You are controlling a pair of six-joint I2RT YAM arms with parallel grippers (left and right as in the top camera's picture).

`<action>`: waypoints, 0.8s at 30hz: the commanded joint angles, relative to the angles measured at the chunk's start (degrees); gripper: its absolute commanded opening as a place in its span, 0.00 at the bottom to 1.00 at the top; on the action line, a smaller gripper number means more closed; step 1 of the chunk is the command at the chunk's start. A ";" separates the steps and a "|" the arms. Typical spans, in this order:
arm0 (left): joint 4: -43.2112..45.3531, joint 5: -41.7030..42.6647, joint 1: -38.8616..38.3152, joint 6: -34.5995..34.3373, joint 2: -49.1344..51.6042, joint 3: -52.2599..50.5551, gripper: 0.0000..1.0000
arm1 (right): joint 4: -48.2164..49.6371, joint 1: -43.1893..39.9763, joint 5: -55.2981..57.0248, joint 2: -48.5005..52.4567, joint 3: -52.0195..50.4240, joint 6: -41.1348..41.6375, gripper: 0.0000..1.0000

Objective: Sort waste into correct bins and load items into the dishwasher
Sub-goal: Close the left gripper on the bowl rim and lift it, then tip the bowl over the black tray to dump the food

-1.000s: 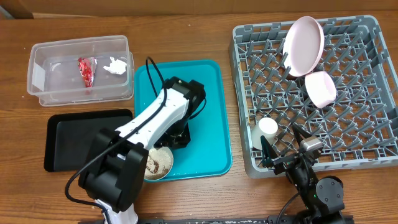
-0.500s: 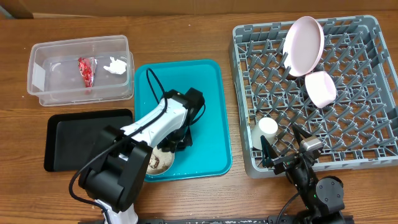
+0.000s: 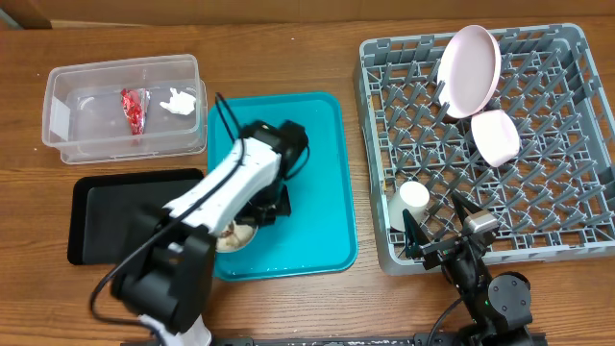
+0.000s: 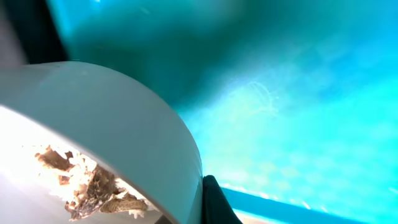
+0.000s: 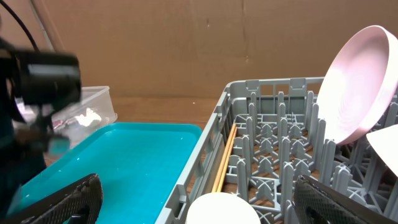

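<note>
On the teal tray (image 3: 317, 183), left claw (image 3: 258, 213) is clamped tight on the rim of the off-white bowl (image 4: 124, 124), one finger (image 4: 212, 202) showing at the rim; rice and brown food scraps (image 4: 93, 186) inside. Right claw (image 3: 434, 223) spread wide, holding nothing, at front edge of grey dish rack (image 3: 548, 202) near white cup (image 3: 414, 196). Plate (image 3: 469, 67), pink bowl (image 3: 496, 136), chopsticks (image 5: 224, 158) in rack. Red wrapper (image 3: 133, 108), tissue (image 3: 178, 100) in clear tub (image 3: 62, 125).

Off-white bowl (image 4: 124, 130) — scraps (image 4: 93, 186) inside
</note>
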 commanded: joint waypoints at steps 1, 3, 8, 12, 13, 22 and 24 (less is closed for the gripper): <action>-0.66 2.78 4.55 3.76 -7.72 2.45 0.04 | 0.26 -0.26 0.24 -0.48 -0.57 0.22 1.00; 0.28 7.76 8.52 7.78 -10.56 2.45 0.04 | 0.26 -0.26 0.22 -0.48 -0.57 0.22 1.00; 1.57 24.28 23.12 19.02 -14.51 2.45 0.04 | 0.26 -0.26 0.24 -0.48 -0.57 0.22 1.00; 1.84 36.72 35.93 28.44 -14.51 2.27 0.04 | 0.26 -0.26 0.24 -0.48 -0.57 0.22 1.00; 1.99 39.63 39.19 30.56 -14.51 2.27 0.04 | 0.26 -0.26 0.24 -0.48 -0.57 0.22 1.00; 4.92 59.54 56.98 48.98 -14.51 1.46 0.04 | 0.26 -0.26 0.24 -0.48 -0.57 0.22 1.00; 5.55 64.67 58.05 53.05 -14.51 0.15 0.04 | 0.26 -0.26 0.22 -0.48 -0.57 0.22 1.00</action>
